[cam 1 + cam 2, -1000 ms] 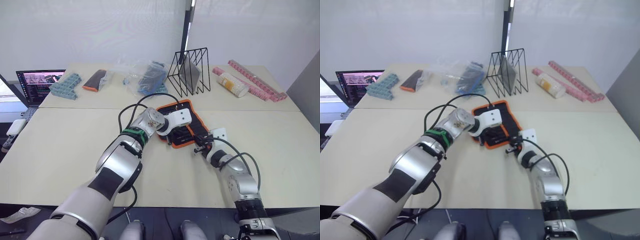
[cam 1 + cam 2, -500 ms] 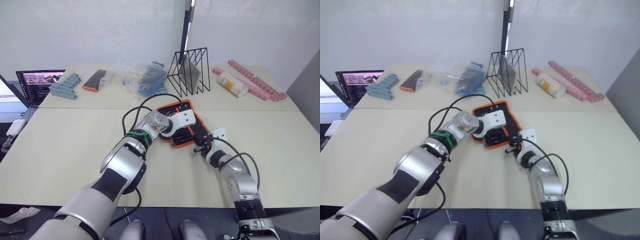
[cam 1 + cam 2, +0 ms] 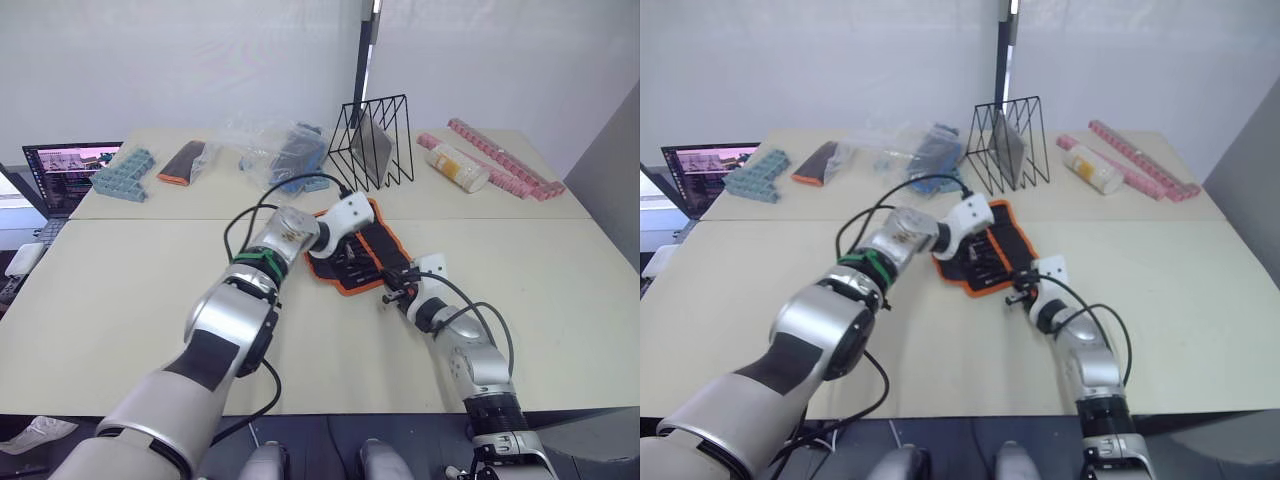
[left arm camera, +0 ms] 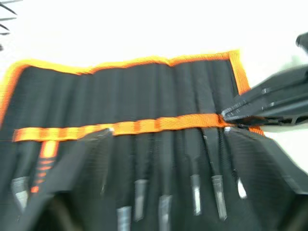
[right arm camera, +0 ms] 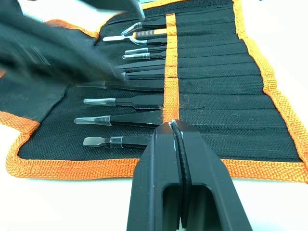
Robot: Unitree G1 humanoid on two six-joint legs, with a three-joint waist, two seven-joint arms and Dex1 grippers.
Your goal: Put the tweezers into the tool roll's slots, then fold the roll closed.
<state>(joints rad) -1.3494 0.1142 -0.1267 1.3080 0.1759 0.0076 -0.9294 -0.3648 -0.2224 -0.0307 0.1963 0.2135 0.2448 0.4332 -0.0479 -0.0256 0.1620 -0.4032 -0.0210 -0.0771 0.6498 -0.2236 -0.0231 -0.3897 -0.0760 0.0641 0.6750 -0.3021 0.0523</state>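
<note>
- Pale worktop (image 3: 120, 300) before a white wall.
- Tool roll (image 3: 362, 252) lies open just in front of the wire rack (image 3: 375, 140).
- Tweezers (image 5: 126, 120) sit in the slots (image 5: 169, 62).
- Right end effector (image 5: 176, 129) clenched empty at the roll's near edge.
- Left end effector (image 4: 163, 144) spread over the roll.

the tool roll (image 5: 250, 72) lies open flat, black tweezers (image 5: 120, 120) tucked in its slots (image 5: 216, 91).

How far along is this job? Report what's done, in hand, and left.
Done: the tweezers sit tucked in the slots of the tool roll. In hand: the right gripper, shut, has its tip at the roll's orange band; the left gripper, open, hangs over the roll. Left: the fold, since the roll lies flat open.
</note>
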